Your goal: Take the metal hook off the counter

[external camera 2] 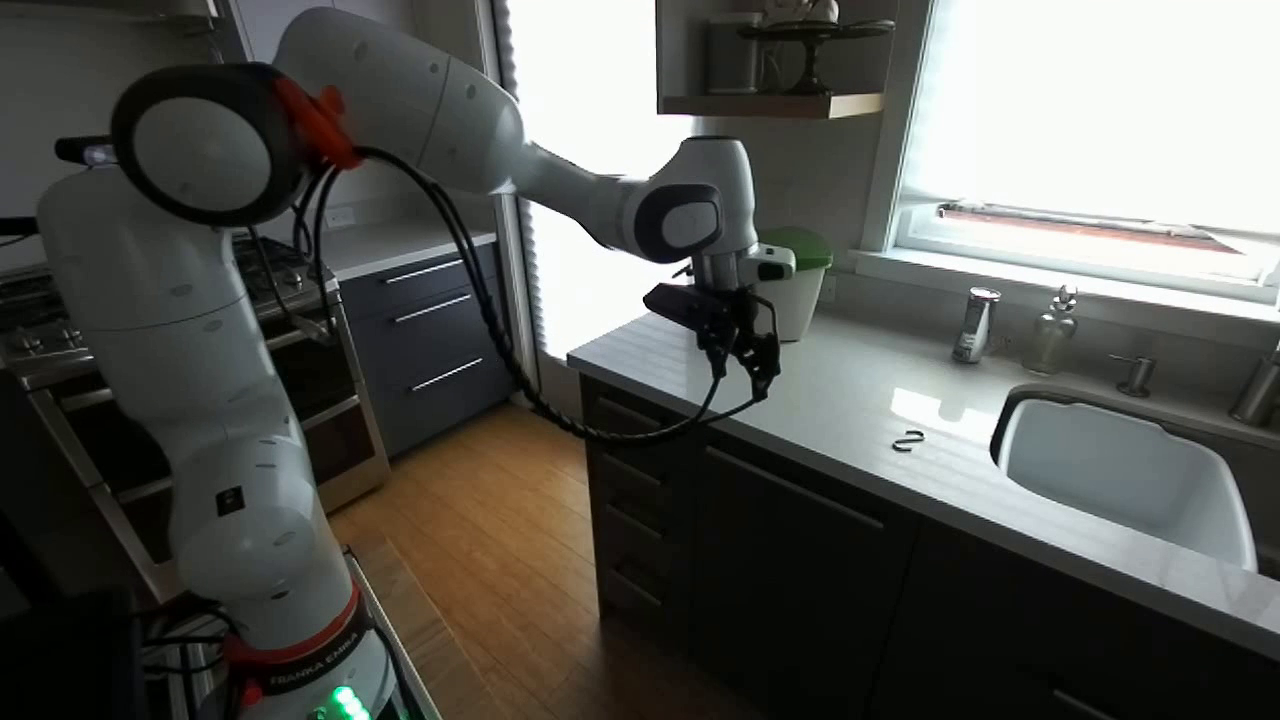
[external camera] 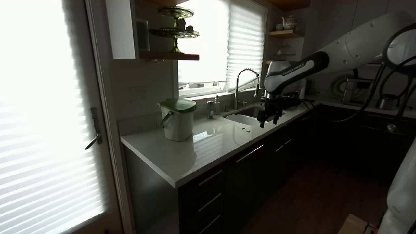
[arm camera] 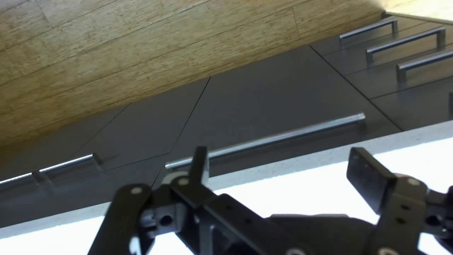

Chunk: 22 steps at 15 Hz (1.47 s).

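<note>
The metal hook (external camera: 246,130) is a small dark S shape. It lies flat on the pale white counter (external camera: 162,156), beside the sink; the hook (external camera 2: 908,441) and counter (external camera 2: 850,400) show in both exterior views. My gripper (external camera: 268,123) is black, points down and is apart from the hook. In an exterior view the gripper (external camera 2: 742,380) hangs by the counter's front edge, short of the bin. In the wrist view the gripper's fingers (arm camera: 279,156) are wide apart with nothing between them. The counter edge (arm camera: 283,172) lies below them there. The hook is out of the wrist view.
A white bin with a green lid (external camera: 178,122) stands near the counter's end. The sink (external camera 2: 1110,480), a can (external camera 2: 976,325) and a glass bottle (external camera 2: 1050,338) are along the window side. An arched faucet (external camera: 237,89) rises behind the sink. Bar handles (arm camera: 276,139) project from dark cabinet fronts.
</note>
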{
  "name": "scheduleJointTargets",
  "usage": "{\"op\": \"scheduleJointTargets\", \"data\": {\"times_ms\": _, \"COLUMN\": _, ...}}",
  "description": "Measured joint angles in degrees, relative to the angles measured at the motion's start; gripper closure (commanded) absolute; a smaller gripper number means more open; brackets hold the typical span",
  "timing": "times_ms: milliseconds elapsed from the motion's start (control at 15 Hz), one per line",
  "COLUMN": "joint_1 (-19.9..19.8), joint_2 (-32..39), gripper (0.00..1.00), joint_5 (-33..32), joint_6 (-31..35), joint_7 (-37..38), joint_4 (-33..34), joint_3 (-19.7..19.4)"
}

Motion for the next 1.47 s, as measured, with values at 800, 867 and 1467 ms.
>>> {"op": "scheduleJointTargets", "data": {"times_ms": 800, "joint_1": -1.4, "joint_2": 10.1, "gripper": 0.0, "joint_5": -0.3, "joint_6": 3.5, "joint_7": 9.6, "joint_4": 9.4, "joint_3": -0.8}}
{"op": "scheduleJointTargets", "data": {"times_ms": 867, "joint_1": -1.6, "joint_2": 12.3, "gripper": 0.0, "joint_5": -0.3, "joint_6": 4.0, "joint_7": 11.7, "joint_4": 11.4, "joint_3": -1.2}}
{"op": "scheduleJointTargets", "data": {"times_ms": 1467, "joint_1": -2.1, "joint_2": 33.5, "gripper": 0.0, "joint_5": 0.4, "joint_6": 9.1, "joint_7": 28.6, "joint_4": 32.3, "joint_3": -4.5}}
